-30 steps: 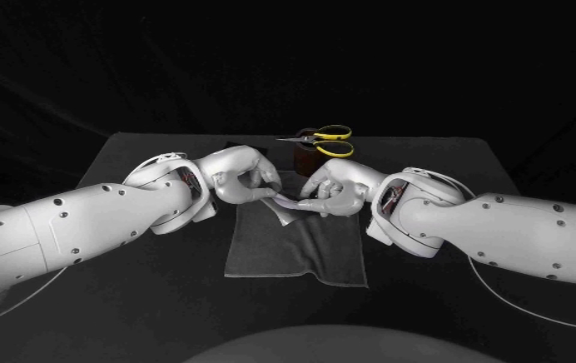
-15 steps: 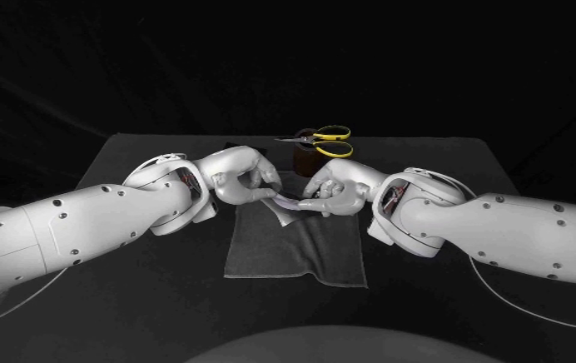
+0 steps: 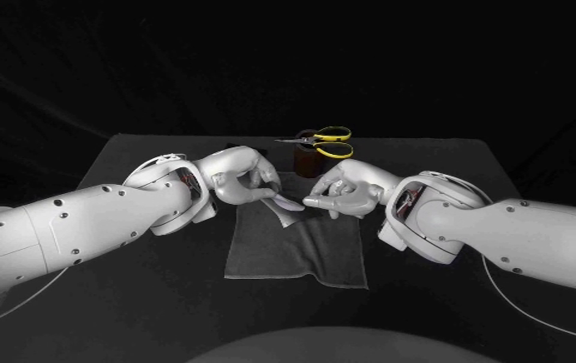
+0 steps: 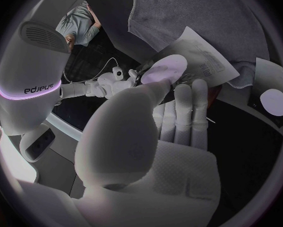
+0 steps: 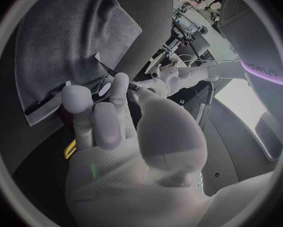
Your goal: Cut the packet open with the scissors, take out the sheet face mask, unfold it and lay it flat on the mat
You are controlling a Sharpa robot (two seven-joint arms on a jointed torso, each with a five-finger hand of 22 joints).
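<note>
My left hand (image 3: 246,178) holds the pale packet (image 3: 283,206) by one end above the far edge of the grey mat (image 3: 294,251). In the left wrist view the thumb presses the packet (image 4: 201,60) against the fingers (image 4: 182,111), with the mat (image 4: 198,10) beyond. My right hand (image 3: 345,186) hovers just right of the packet's free end with its fingers curled in. A small gap seems to lie between them. The right wrist view shows that hand's fingers (image 5: 94,116) over the mat (image 5: 66,40). I see no mask sheet outside the packet.
Yellow-handled scissors (image 3: 322,141) stand in a brown holder (image 3: 305,160) just behind the two hands, near the table's far edge. The black table (image 3: 144,296) spreads out on both sides of the mat.
My right hand has drawn back a little to the right, off the packet's end that it was touching. The left hand and the packet have stayed where they were.
</note>
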